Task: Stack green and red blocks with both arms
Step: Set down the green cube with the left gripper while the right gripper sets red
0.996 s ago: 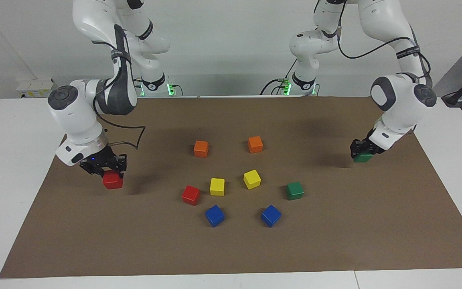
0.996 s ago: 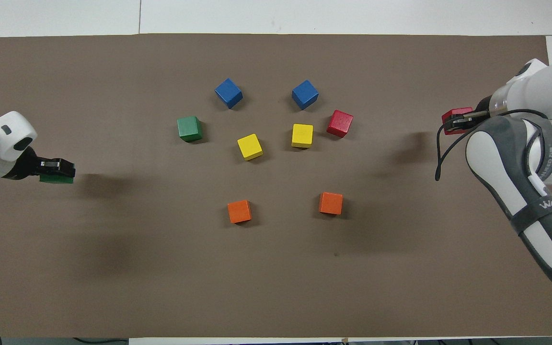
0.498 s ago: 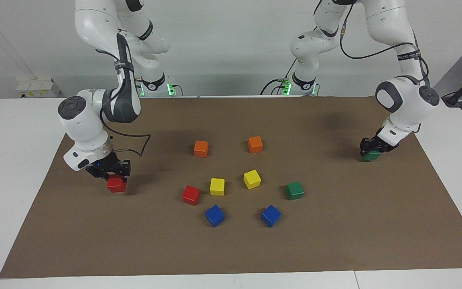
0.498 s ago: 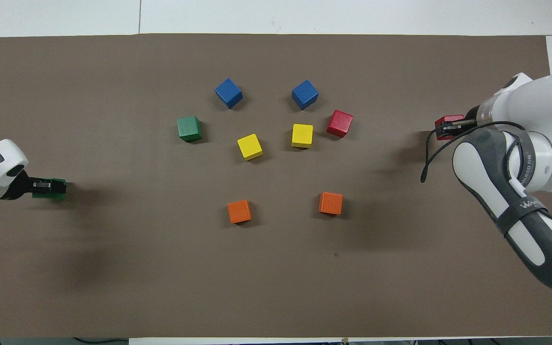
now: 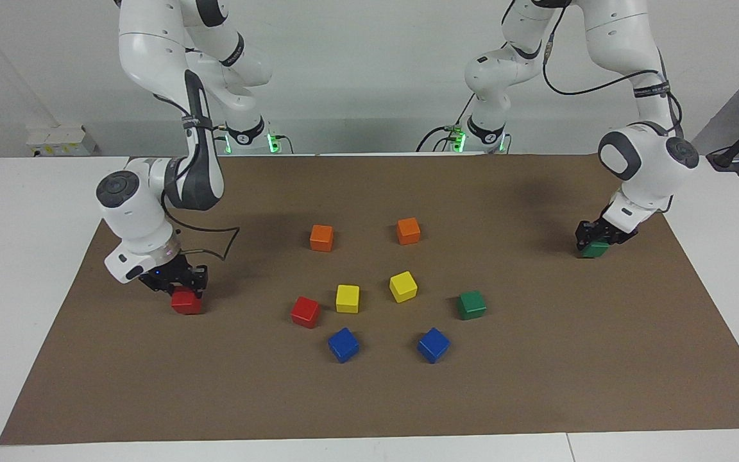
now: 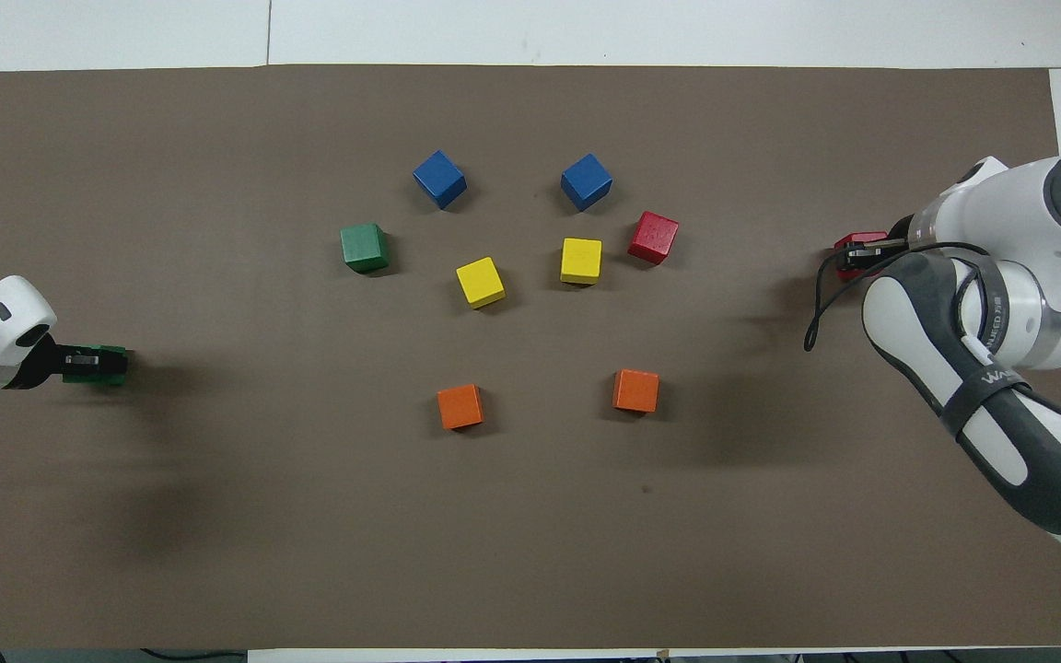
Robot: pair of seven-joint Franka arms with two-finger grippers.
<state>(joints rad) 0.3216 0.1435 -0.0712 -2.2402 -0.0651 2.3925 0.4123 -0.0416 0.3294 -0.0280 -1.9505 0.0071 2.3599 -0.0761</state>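
Note:
My right gripper (image 5: pixel 180 290) (image 6: pixel 867 250) is shut on a red block (image 5: pixel 186 302) (image 6: pixel 851 259), low at the mat near the right arm's end of the table. At the left arm's end, my left gripper (image 5: pixel 595 239) (image 6: pixel 79 364) is shut on a green block (image 5: pixel 594 250) (image 6: pixel 109 364), which sits down at the mat (image 5: pixel 369 398). Both held blocks look to be touching the mat. A second red block (image 5: pixel 305 312) (image 6: pixel 653 237) and a second green block (image 5: pixel 471 305) (image 6: pixel 365 247) lie free in the middle cluster.
Two orange cubes (image 5: pixel 321 237) (image 5: pixel 408 231) lie nearest the robots in the cluster. Two yellow cubes (image 5: pixel 347 298) (image 5: pixel 403 286) sit between the free red and green blocks. Two blue cubes (image 5: pixel 343 344) (image 5: pixel 433 344) lie farthest from the robots.
Both grippers have come down with their blocks, from a little above the mat to its surface. The left one also drew toward its end of the table. The loose cubes have not moved.

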